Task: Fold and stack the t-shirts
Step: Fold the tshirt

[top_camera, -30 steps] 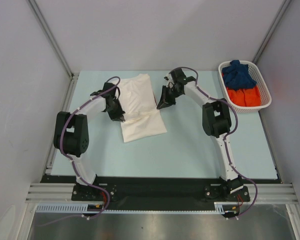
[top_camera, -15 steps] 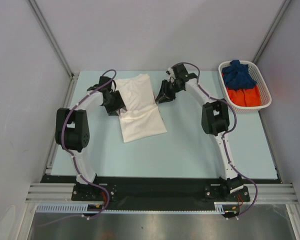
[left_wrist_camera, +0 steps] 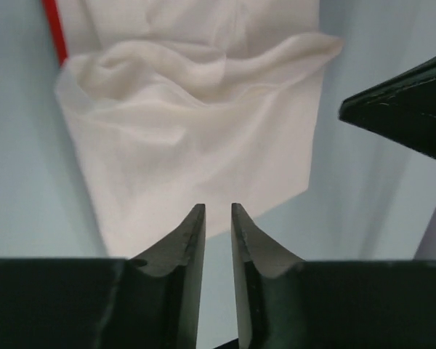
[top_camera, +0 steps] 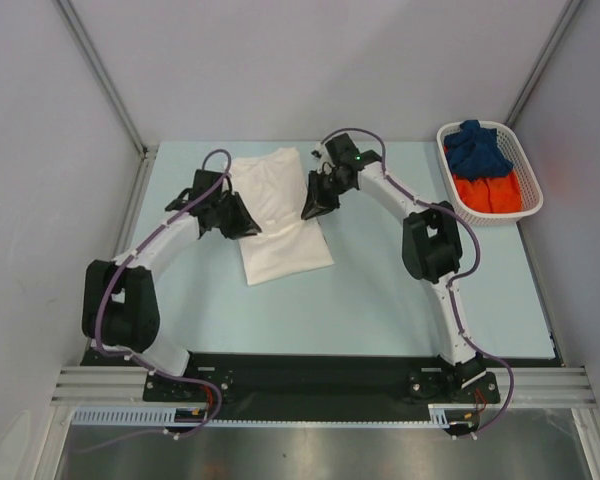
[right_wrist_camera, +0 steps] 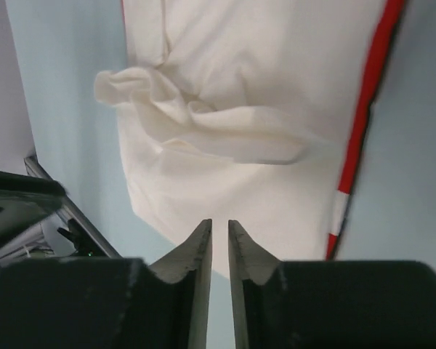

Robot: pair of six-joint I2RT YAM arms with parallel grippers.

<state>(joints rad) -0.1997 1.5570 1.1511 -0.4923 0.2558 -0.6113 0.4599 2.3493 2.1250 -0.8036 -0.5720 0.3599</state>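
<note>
shirt: white folded cloth t-shirt (top_camera: 278,215) well left of white lattice basket (top_camera: 500,217) | between left claw (top_camera: 242,220) and right claw (top_camera: 313,205) | long axis near-to-far, collar end unclear | both claws slightly parted, empty

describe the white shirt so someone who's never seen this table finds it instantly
On the pale blue table, look at the far middle, left of the white basket. The white t-shirt lies there partly folded. Unlike the dark blue shirt and orange shirt in that basket, it lies flat on the table.
</note>
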